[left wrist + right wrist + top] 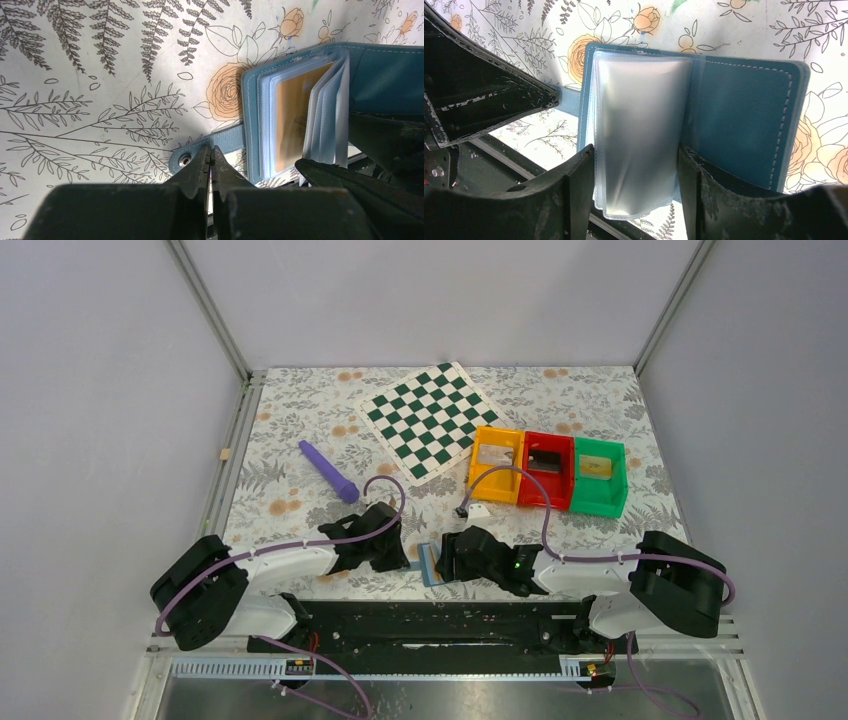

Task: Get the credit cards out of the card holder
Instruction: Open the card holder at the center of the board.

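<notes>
Blue and folded open, low at the near edge of the flowery table [580, 400], right between the two arms: the card holder [432, 565].

On the left, the left gripper [210, 152], jaws tight together, tips pressed down on the little snap strap [230, 142]. Looks like pinning, not pinching.

In the middle, clear pockets [639, 100] standing up like book pages. One gold credit card [290, 117] tucked inside, long side running across the strap and pointing straight in along the right fingers.

On the right, the right gripper [636, 155], jaws apart, one finger on each side of the pockets, touching or almost. Hard to tell if squeezing. Much nearer the card than the left one, so probably best placed to slide it out lengthwise.
</notes>
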